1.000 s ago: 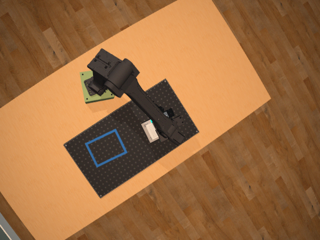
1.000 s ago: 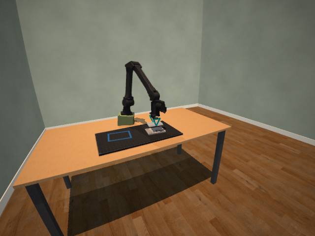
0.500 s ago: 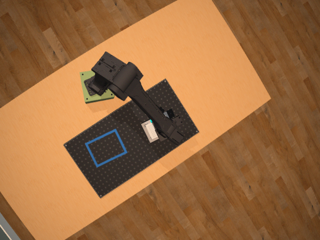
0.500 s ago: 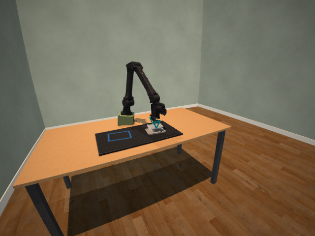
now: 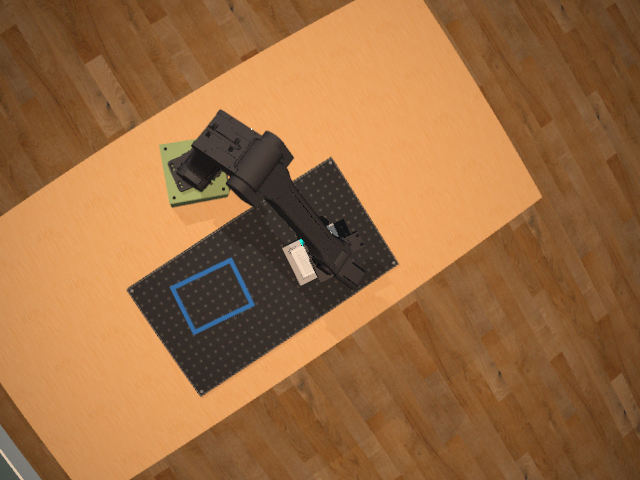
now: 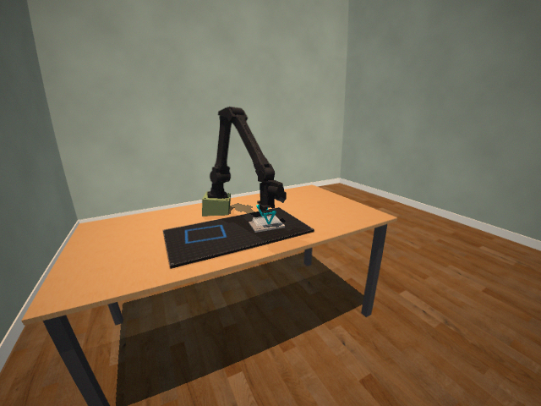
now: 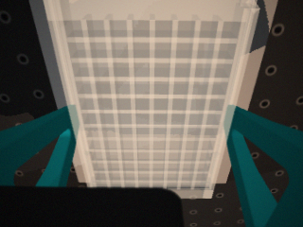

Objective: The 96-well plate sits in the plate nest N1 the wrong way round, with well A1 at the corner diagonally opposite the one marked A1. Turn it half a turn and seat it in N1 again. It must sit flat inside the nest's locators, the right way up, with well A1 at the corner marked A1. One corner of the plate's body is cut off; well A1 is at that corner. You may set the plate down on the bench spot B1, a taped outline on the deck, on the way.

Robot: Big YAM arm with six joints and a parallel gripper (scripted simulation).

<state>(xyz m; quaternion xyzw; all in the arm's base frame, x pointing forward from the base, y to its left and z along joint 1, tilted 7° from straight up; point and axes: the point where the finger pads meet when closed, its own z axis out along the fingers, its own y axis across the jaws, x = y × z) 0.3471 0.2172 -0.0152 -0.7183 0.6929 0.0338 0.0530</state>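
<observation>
The clear 96-well plate [image 7: 151,95] fills the wrist view, with its long axis running away from the camera. My gripper [image 7: 151,113] is shut on it, one teal finger against each long side. The grey nest N1 [image 7: 48,61] shows just under the plate's edges, and the plate is level over it. I cannot tell whether the plate rests in the nest or is just clear of it. In the overhead view the arm covers most of the plate [image 5: 300,264] and hides the fingers. In the side view the gripper [image 6: 266,216] stands straight down on the plate [image 6: 265,223].
The black perforated deck [image 5: 258,273] lies on the orange table. The blue taped outline B1 [image 5: 212,296] is on the deck's left half, also in the side view [image 6: 204,233]. The arm's green base block [image 5: 193,173] stands behind the deck.
</observation>
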